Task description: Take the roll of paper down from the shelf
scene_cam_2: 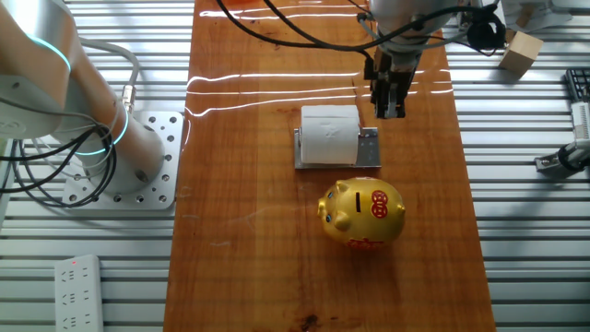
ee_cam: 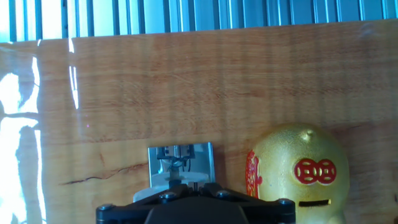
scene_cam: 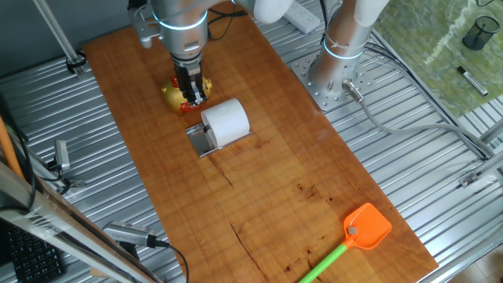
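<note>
- The roll of paper (scene_cam: pixel 226 123) is plain white, short and thick; it lies on its side on the shelf (scene_cam: pixel 201 140).
- The shelf is a small, low stand of shiny silver metal with a flat rectangular top, a little wider than the roll (scene_cam_2: pixel 329 135).
- A gold piggy bank (scene_cam_2: pixel 362 213) with red marks stands on the wooden table (scene_cam: pixel 314 181), just beside the shelf (scene_cam_2: pixel 369 148).
- The gripper (scene_cam_2: pixel 388 108) hangs above the table, near the shelf, apart from the roll; it grasps nothing, and its fingers are close together.
</note>
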Robot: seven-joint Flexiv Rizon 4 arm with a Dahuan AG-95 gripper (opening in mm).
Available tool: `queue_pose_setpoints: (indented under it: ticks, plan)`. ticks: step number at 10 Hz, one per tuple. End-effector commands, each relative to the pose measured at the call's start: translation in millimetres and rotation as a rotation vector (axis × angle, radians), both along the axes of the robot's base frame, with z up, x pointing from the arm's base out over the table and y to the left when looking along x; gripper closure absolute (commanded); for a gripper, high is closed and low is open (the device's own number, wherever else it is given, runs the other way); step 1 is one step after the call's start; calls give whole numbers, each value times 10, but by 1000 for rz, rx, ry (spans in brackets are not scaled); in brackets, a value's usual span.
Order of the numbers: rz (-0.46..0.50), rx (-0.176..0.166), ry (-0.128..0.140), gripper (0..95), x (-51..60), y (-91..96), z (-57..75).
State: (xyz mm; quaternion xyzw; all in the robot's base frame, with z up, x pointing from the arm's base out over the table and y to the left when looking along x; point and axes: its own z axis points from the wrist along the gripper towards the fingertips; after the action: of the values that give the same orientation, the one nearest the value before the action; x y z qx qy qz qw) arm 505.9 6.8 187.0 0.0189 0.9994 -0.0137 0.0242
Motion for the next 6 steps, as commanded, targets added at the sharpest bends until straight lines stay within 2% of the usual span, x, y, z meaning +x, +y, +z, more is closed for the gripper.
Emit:
queue_pose_setpoints:
  ticks: [1,6]
  plan:
    - [40,11,-13,950,9,6,14]
    - [12,9,-4,950,15,9,18]
